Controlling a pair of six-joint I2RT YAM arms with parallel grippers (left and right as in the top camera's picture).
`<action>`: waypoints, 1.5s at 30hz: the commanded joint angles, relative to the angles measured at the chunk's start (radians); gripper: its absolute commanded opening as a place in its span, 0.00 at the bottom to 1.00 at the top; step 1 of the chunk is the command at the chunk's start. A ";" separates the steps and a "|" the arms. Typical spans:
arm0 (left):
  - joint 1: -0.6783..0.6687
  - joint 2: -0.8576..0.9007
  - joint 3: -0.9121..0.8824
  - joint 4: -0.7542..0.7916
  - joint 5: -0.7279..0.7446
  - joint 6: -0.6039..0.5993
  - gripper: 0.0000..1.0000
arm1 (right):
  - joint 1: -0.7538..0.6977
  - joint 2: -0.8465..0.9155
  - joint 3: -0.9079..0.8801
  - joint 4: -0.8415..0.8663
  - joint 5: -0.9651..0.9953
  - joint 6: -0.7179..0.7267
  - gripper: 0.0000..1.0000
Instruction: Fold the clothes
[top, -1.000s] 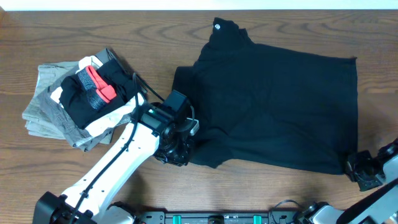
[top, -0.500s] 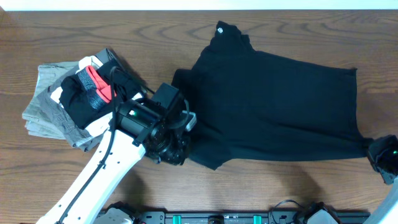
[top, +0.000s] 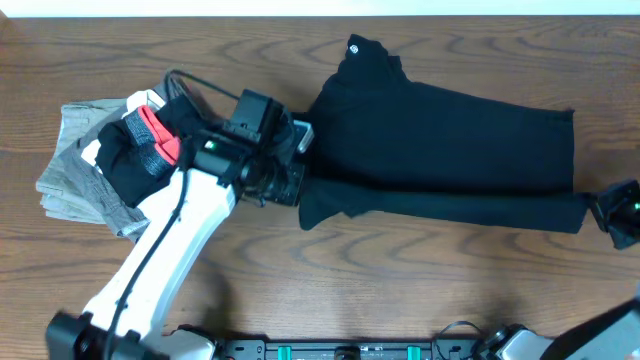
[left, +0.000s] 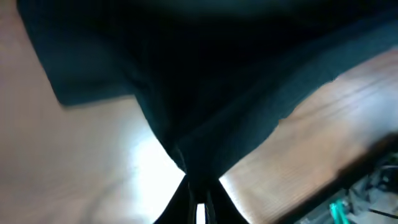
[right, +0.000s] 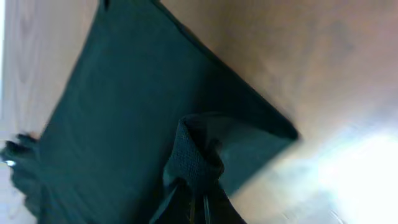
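Overhead, the black T-shirt (top: 450, 130) lies across the middle and right of the wooden table (top: 450, 290), a sleeve toward the far edge, where a small white logo print (top: 353, 43) shows. The shirt's near edge is drawn into a long, narrow band running from one arm to the other. The left gripper (top: 292, 188) sits at the band's left end and the right gripper (top: 597, 207) at its right end, close to the table's right edge. From this height the jaws themselves are hard to read. The wrist cameras settle that. In the left wrist view, the jaws are closed on a pinch of black cloth that fans out from them over bare wood. In the right wrist view, the jaws are likewise clamped on a bunched corner of the shirt, with the rest of the fabric stretching off toward the upper left. Only the overhead view takes in the stack of folded garments (top: 80, 170) at the left of the table: gray and white pieces under a smaller black one with a red patch, just beside the left arm.
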 joint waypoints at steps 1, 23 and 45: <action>0.005 0.065 0.024 0.060 -0.004 0.115 0.06 | 0.026 0.081 0.010 0.076 -0.102 0.060 0.01; 0.028 0.208 0.024 0.507 -0.181 0.116 0.32 | 0.069 0.187 0.010 0.252 -0.072 0.106 0.07; 0.031 0.191 0.064 0.101 -0.030 0.046 0.98 | 0.116 0.187 0.010 0.002 -0.141 -0.129 0.56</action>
